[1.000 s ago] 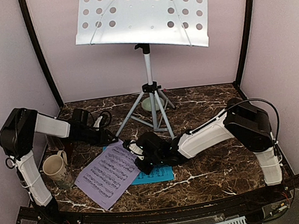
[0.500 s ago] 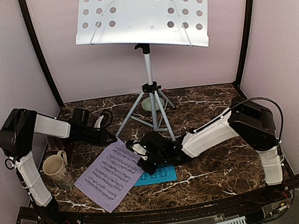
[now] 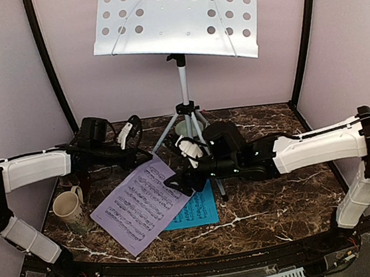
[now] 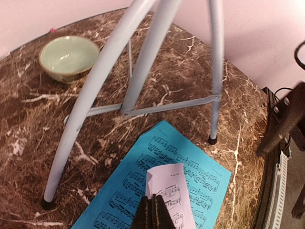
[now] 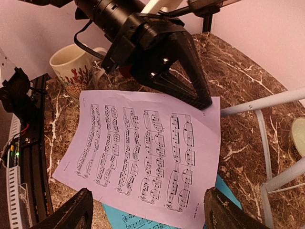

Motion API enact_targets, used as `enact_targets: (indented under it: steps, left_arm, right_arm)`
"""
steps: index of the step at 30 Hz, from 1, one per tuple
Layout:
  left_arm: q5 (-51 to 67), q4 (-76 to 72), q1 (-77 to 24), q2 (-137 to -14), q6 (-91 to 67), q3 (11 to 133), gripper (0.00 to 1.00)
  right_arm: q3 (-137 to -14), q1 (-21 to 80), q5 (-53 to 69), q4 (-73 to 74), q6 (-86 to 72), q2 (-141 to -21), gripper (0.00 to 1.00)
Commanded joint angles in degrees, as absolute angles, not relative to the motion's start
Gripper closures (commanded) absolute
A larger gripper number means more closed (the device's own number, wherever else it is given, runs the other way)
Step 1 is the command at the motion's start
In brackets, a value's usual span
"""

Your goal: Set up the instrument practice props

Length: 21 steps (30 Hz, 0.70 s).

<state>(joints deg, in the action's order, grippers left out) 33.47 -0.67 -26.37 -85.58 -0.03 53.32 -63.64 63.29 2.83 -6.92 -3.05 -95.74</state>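
Both arms have lifted higher above the table (image 3: 279,201) than a second ago, and the right one has let go of the paper. Now the left gripper (image 3: 148,158) is pinched tight on the far corner of the lilac sheet (image 3: 139,207). That sheet is held up near the front of the table, partly above the blue sheet (image 3: 198,209). The right gripper (image 3: 178,186) hangs over both sheets with its fingers wide apart, holding nothing. Behind them stands the music stand (image 3: 183,85) on its three legs, with its tray up high. A mug (image 3: 66,207) sits at the left, and a green bowl (image 4: 69,55) sits behind the legs.
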Motion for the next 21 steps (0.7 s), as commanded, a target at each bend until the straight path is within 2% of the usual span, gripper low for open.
enact_targets:
  steps: [1, 6, 11, 15, 17, 21]
  left_arm:
    - [36.6, 3.6, -29.0, -78.8, 6.8, 54.3, 1.0]
    - [40.4, 7.4, -34.6, -76.5, 11.9, 57.5, 1.0]
    - [41.8, 9.6, -40.6, -77.1, 15.4, 60.6, 1.0]
    - [44.6, 10.6, -43.4, -77.6, 17.5, 62.3, 1.0]
    - [46.3, 10.4, -44.1, -77.8, 18.2, 62.6, 1.0]
    - [47.6, 9.1, -44.5, -78.2, 17.8, 63.0, 1.0]
  right_arm:
    - [-60.6, 60.4, 10.2, -6.6, -1.1, -90.1, 0.17]
    - [-60.6, 58.3, 15.5, -1.8, 2.7, -87.2, 0.16]
    - [-63.0, 58.3, 13.4, 2.5, 5.1, -87.8, 0.18]
    - [-63.1, 58.3, 14.3, 5.4, 7.8, -87.2, 0.24]
    - [-63.1, 58.3, 15.1, 6.9, 9.1, -86.7, 0.31]
    - [-63.0, 58.7, 17.4, 8.2, 10.5, -85.5, 0.6]
